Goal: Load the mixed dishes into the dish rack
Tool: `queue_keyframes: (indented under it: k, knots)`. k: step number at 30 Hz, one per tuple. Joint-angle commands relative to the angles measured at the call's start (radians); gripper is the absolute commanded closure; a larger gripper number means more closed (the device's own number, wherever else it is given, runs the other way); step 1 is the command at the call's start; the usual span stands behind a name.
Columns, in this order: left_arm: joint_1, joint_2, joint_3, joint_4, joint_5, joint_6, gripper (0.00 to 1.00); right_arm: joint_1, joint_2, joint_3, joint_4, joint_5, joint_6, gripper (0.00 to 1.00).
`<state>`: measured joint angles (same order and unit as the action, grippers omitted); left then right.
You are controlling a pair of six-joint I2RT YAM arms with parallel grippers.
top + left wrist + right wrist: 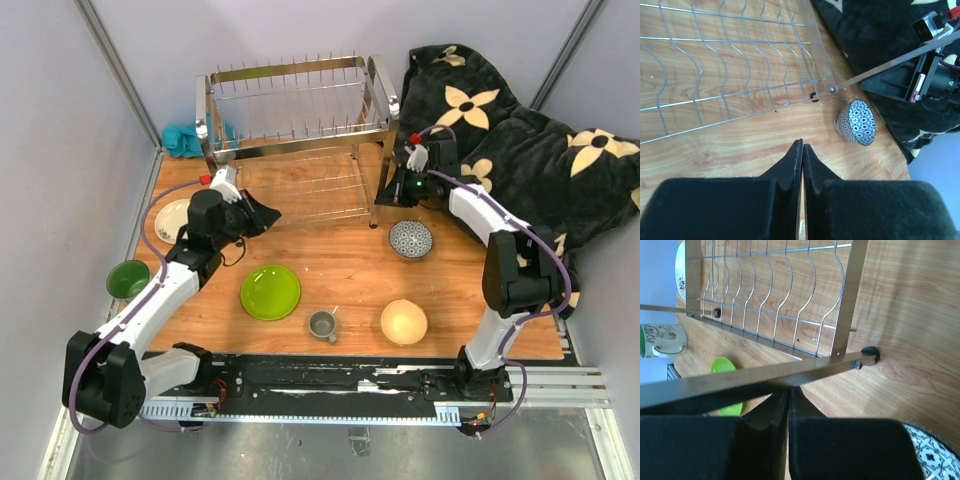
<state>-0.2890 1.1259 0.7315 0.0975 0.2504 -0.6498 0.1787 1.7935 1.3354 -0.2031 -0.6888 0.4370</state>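
Near the left front leg of the dish rack (pixel 300 133), the left gripper (pixel 262 215) hangs with its black jaws pressed together and holds nothing. Its arm reaches well above the wood. By the rack's right front leg, the right gripper (pixel 403 186) is clenched and empty too, with its arm stretched forward. In front of the rack sit the lime-green plate (pixel 270 292), small grey mug (pixel 322 324), cream-yellow bowl (pixel 404 321) and blue-patterned small bowl (pixel 411 239). Left of the rack are the cream plate (pixel 170 215) and the white mug with green inside (pixel 128 279).
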Motion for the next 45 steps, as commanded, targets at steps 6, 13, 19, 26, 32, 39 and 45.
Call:
queue_keyframes:
  k: [6,13,19,26,32,39,45]
  knots:
    - [-0.29,-0.025,0.014,-0.041,-0.128,0.085,0.83,-0.03,-0.338,-0.214,-0.085,0.116,-0.091,0.85]
    - [-0.536,0.217,0.21,-0.101,-0.271,0.227,0.61,-0.108,-0.571,-0.288,-0.257,0.333,-0.118,0.47]
    - [-0.662,0.521,0.54,-0.184,-0.291,0.327,0.43,-0.186,-0.688,-0.357,-0.321,0.409,-0.09,0.4]
    - [-0.703,0.813,0.899,-0.349,-0.243,0.479,0.42,-0.275,-0.749,-0.403,-0.368,0.419,-0.099,0.39]
    - [-0.711,0.92,1.004,-0.364,-0.206,0.567,0.39,-0.291,-0.78,-0.421,-0.386,0.473,-0.117,0.35]
    - [-0.712,1.01,1.07,-0.393,-0.163,0.621,0.39,-0.317,-0.762,-0.42,-0.39,0.508,-0.13,0.29]
    - [-0.712,1.073,1.122,-0.412,-0.153,0.671,0.39,-0.334,-0.759,-0.452,-0.381,0.518,-0.125,0.27]
